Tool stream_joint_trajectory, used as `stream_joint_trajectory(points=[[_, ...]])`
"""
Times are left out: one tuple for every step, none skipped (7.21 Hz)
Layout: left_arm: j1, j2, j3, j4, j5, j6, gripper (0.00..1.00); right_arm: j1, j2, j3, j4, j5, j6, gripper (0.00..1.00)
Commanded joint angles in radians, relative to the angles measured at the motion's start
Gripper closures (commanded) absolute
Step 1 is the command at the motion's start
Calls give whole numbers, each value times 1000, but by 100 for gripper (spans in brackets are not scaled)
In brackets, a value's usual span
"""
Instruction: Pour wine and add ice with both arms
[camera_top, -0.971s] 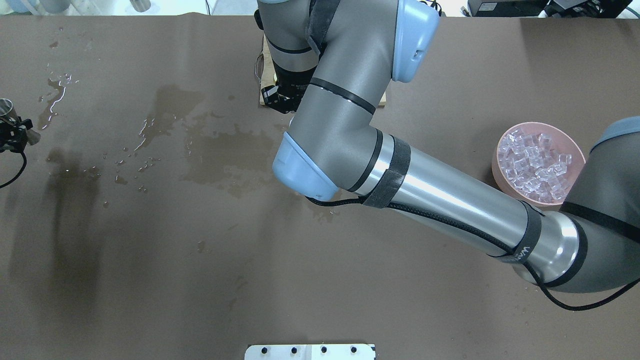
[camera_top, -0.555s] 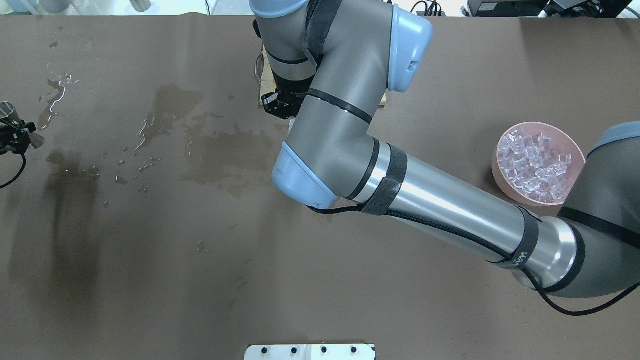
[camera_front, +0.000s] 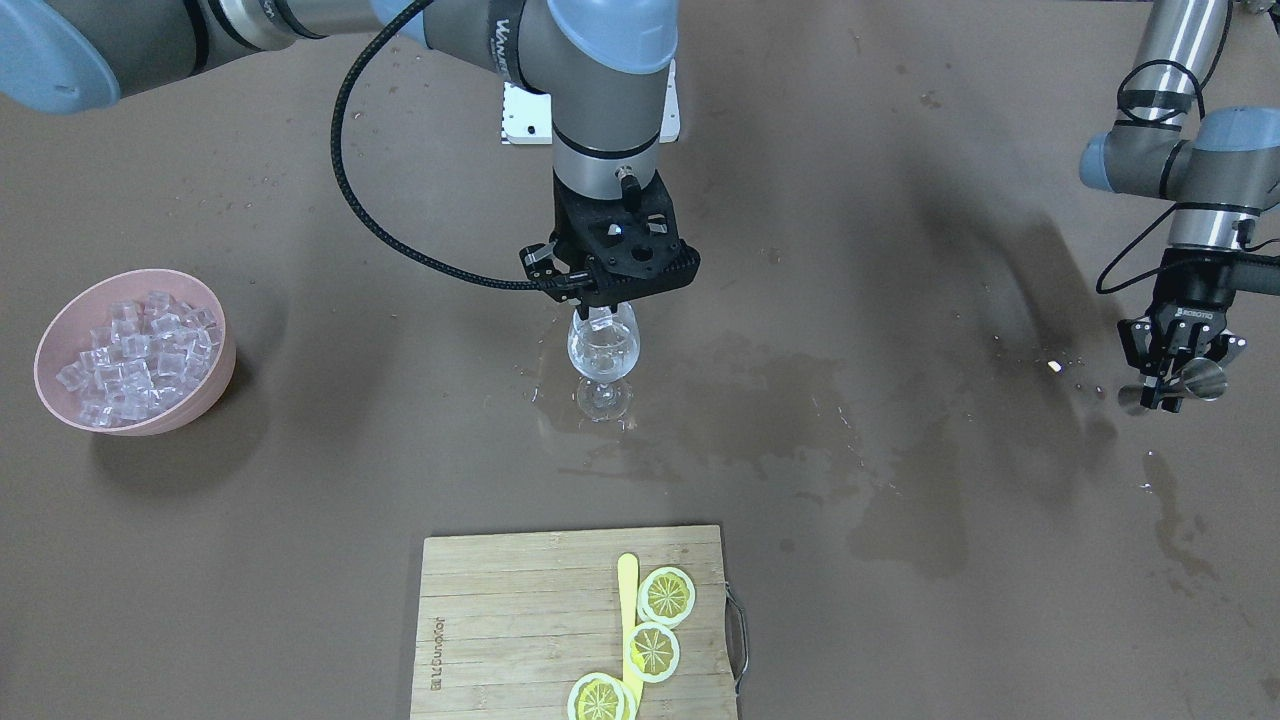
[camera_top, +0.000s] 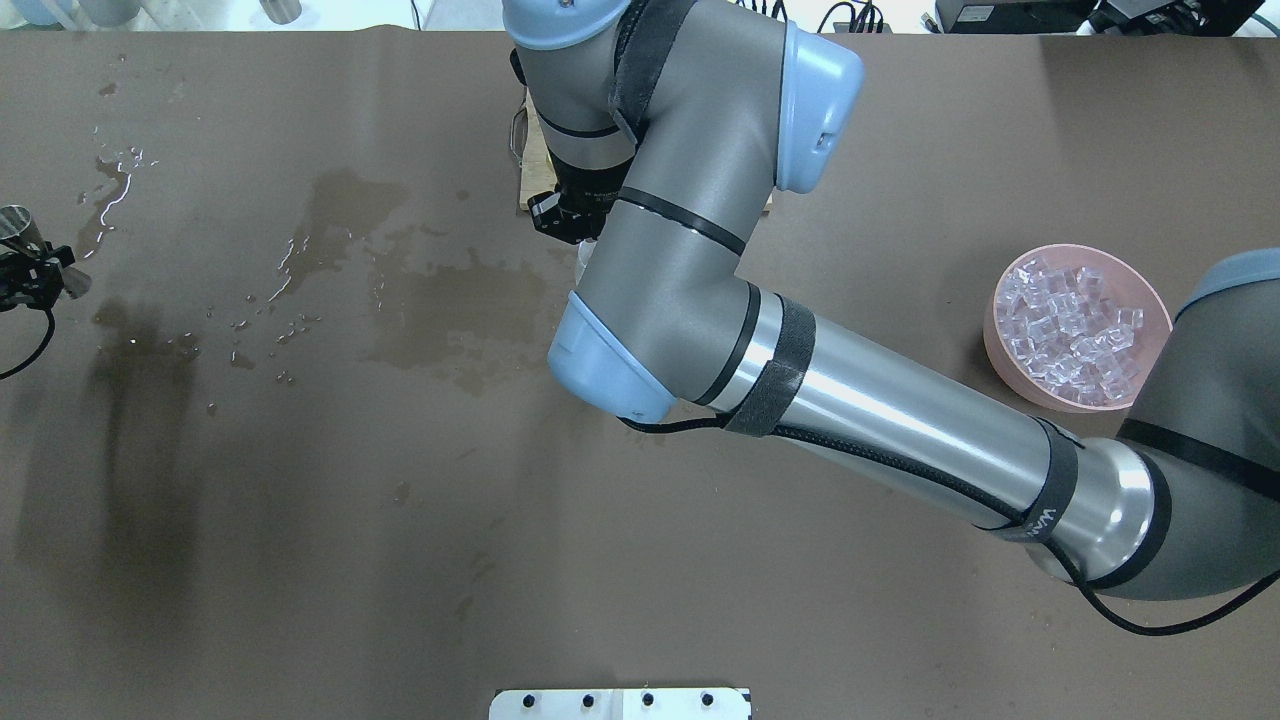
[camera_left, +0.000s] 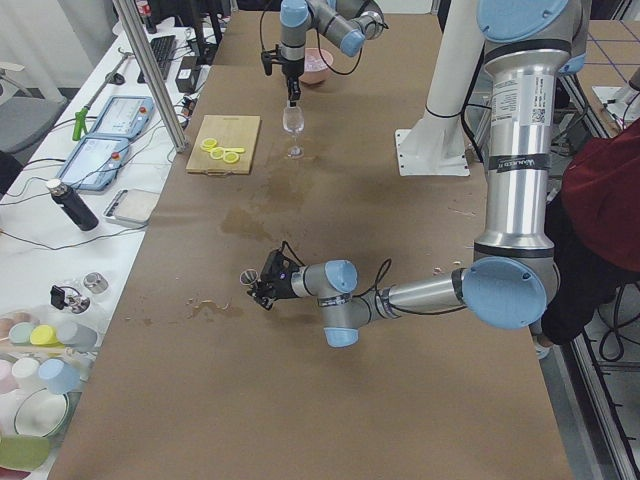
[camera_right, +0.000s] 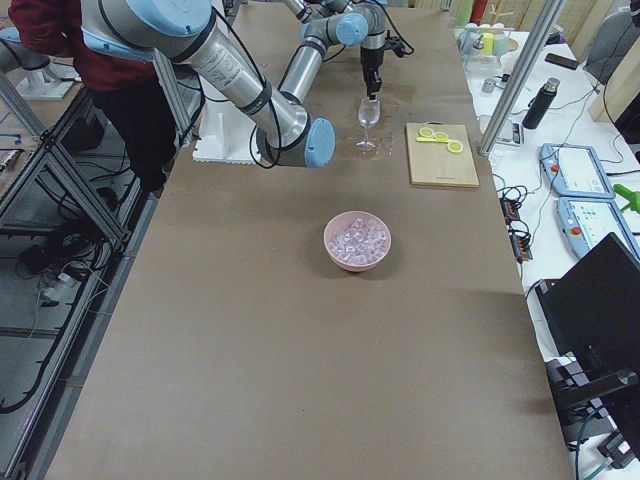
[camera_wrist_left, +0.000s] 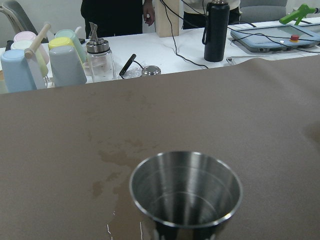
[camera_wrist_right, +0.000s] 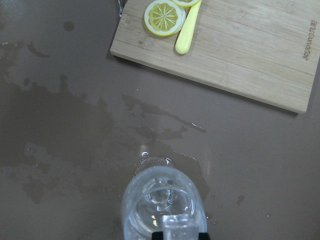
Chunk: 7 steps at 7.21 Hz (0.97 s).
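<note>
Moved: right gripper (camera_front: 600, 308) a touch lower than a second ago, now lined up over the wine glass (camera_front: 602, 355); left gripper (camera_front: 1172, 385) barely shifted.
Right gripper: clamped on one ice cube (camera_wrist_right: 177, 229), fingertips at the glass mouth.
Left gripper: closed round a steel cup (camera_wrist_left: 186, 192), which looks empty as far as its inside shows; well away at the table's left end.
Key relation: glass straight below the cube, stem upright, mouth facing up at the fingers; no sideways offset visible in the right wrist view.
Nearer arm: right, directly over the glass; left far off.
Ice (camera_front: 135, 355): the rest heaped in the pink bowl (camera_front: 205, 400), well apart from the glass on the robot's right.
Wine: clear contents in the glass, liquid and cubes hard to tell apart; wet patches (camera_top: 440, 300) on the table around the foot.
Next move, by judgement: only a release needed, a straight drop, kept low to spare a splash.
</note>
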Motion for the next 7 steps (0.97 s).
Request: stream_joint_trajectory(points=[[1,-2,10,3,1,1,100,-1,1,-8,0,-9,2,85],[1,-2,24,1,2,2,100,-1,2,-8,0,-11,2,84],[1,-2,24,1,1,1,100,-4,4,-8,0,-14,2,81],[3,-2,24,4,1,1,100,-4,5,-8,0,-14,2,77],[3,-2,29,3,1,1,100,-5,5,-8,0,-14,8,71],[4,-2,30,3,1,1,100,-7,7,-8,0,-17,11,65],[4,-1,30,3,1,1,100,-8,8,-6,0,-24,11,47]])
